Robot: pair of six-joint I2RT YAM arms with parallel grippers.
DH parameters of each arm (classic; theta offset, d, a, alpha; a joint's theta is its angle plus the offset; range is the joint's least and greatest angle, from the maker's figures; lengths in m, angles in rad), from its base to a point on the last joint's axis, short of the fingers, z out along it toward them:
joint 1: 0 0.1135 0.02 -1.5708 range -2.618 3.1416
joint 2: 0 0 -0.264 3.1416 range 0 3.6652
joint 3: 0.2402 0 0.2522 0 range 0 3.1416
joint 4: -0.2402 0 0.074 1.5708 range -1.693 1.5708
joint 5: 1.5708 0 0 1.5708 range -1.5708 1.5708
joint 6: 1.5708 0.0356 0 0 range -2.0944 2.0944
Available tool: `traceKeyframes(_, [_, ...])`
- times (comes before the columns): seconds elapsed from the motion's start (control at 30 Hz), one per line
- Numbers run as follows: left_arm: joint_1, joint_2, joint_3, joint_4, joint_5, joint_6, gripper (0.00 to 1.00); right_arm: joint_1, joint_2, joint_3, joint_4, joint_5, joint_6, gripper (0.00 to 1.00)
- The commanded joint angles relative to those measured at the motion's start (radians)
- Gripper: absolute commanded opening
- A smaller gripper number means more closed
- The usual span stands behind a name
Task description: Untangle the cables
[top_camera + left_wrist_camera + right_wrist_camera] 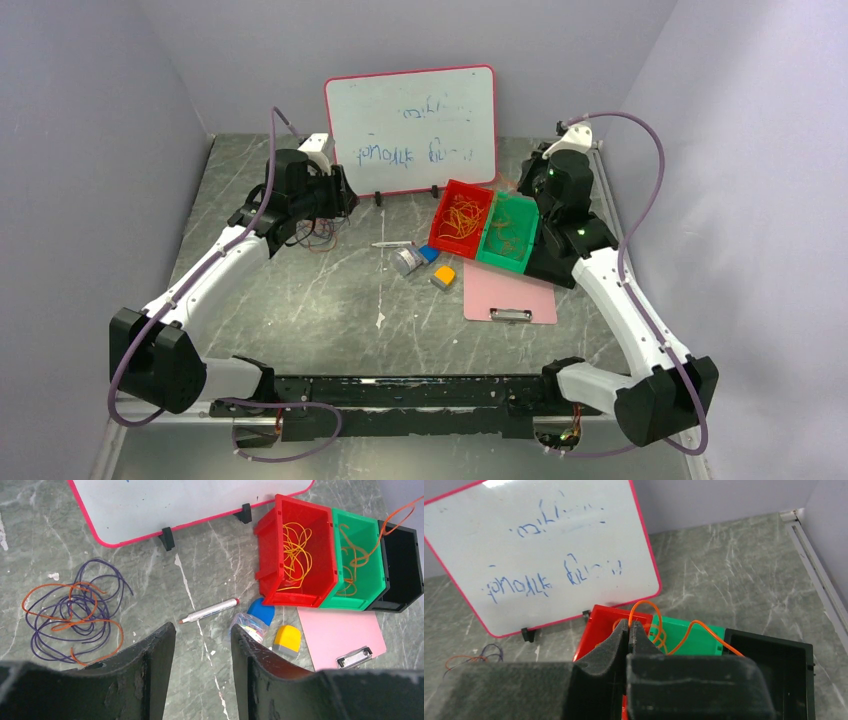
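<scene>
A loose tangle of dark purple and orange cables (70,612) lies on the table left of my left gripper; it also shows in the top view (310,237). My left gripper (202,627) is open and empty, above the table to the right of the tangle. Yellowish cables (295,555) lie in the red bin (267,545). Orange cables (355,555) lie in the green bin (377,585). My right gripper (630,625) is shut on an orange cable (696,623), held above the bins; the cable loops down into the green bin (689,640).
A whiteboard (410,125) stands at the back. A black bin (400,565) sits right of the green one. A marker (210,611), a clear jar, a blue block, a yellow and grey block (287,640) and a pink clipboard (340,635) lie in front of the bins.
</scene>
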Motion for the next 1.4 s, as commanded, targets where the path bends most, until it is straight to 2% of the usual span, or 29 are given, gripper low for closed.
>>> traceKeyframes(0.0, [-0.004, 0.003, 0.021, -0.01, -0.023, -0.003, 0.5, -0.022, 0.024, -0.018, -0.01, 0.026, 0.008, 0.0])
traceKeyframes(0.5, [-0.004, 0.039, 0.018, -0.02, -0.012, -0.006, 0.49, -0.039, 0.13, -0.055, -0.076, 0.095, 0.033, 0.0])
traceKeyframes(1.0, [-0.004, 0.063, 0.034, -0.044, -0.042, -0.016, 0.48, -0.046, 0.418, 0.087, -0.255, 0.118, -0.055, 0.0])
traceKeyframes(1.2, [-0.004, 0.071, 0.044, -0.05, -0.041, -0.014, 0.48, -0.045, 0.496, 0.1, -0.252, 0.076, -0.08, 0.0])
traceKeyframes(1.37, [-0.004, 0.071, 0.053, -0.06, -0.047, -0.009, 0.49, -0.046, 0.556, 0.119, -0.224, -0.034, -0.097, 0.0])
